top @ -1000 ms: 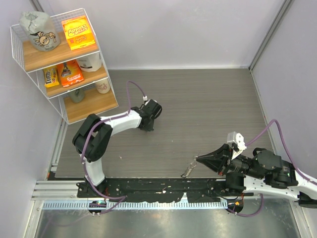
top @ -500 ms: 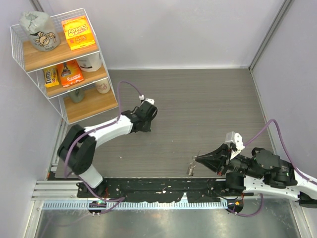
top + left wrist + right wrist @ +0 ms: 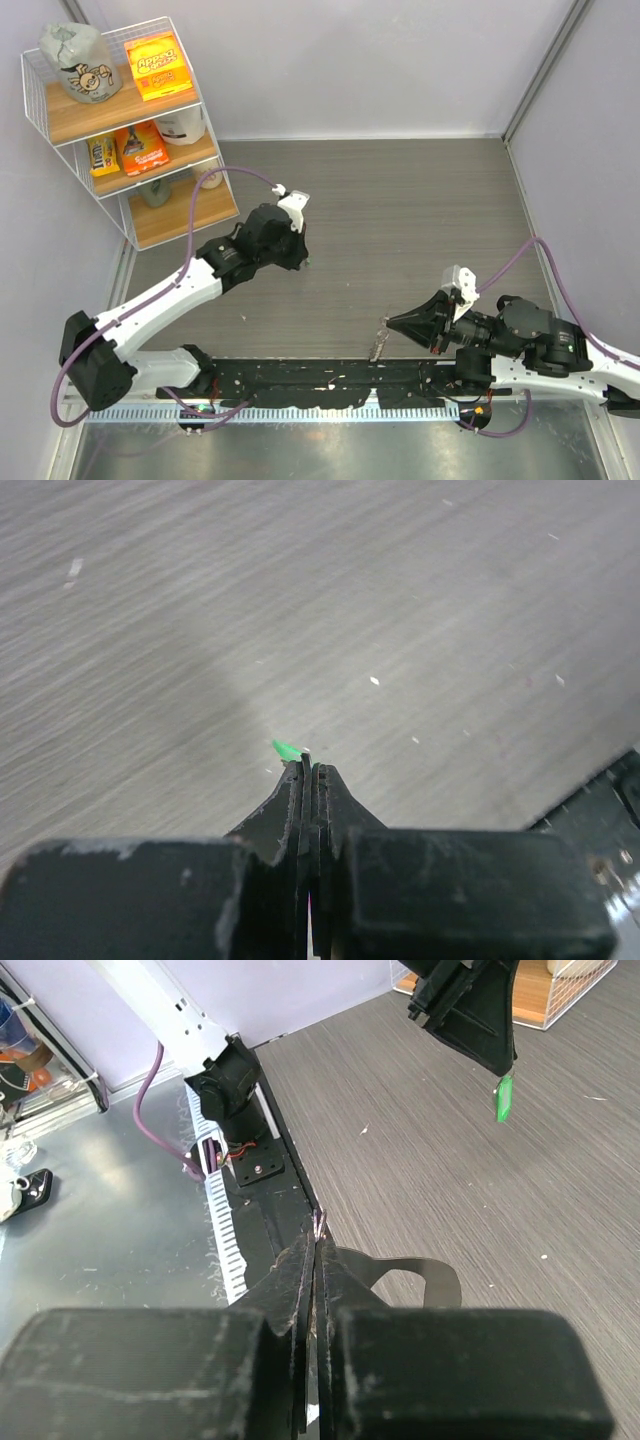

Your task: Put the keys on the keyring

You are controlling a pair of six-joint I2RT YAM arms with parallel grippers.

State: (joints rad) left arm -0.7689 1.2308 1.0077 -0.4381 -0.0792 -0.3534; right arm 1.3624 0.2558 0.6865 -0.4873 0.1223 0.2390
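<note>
A key with a bright green head (image 3: 504,1097) hangs from my left gripper (image 3: 299,262), which is shut on it above the middle of the table. In the left wrist view only the green tip (image 3: 287,748) pokes out past the left gripper (image 3: 308,767). My right gripper (image 3: 389,322) is shut on the keyring (image 3: 378,345), a thin silvery chain that dangles from its tip near the table's front edge. A glint of the keyring (image 3: 320,1222) sticks out between the closed right fingertips. The two grippers are well apart.
A white wire shelf (image 3: 130,130) with snack boxes and bags stands at the back left. A black mounting rail (image 3: 320,378) and a metal strip run along the front edge. Grey walls close in the back and right.
The left arm has stretched out, its elbow swinging to the front left, while its gripper stays over the mid table with the key. The right gripper has edged left with the keyring.
</note>
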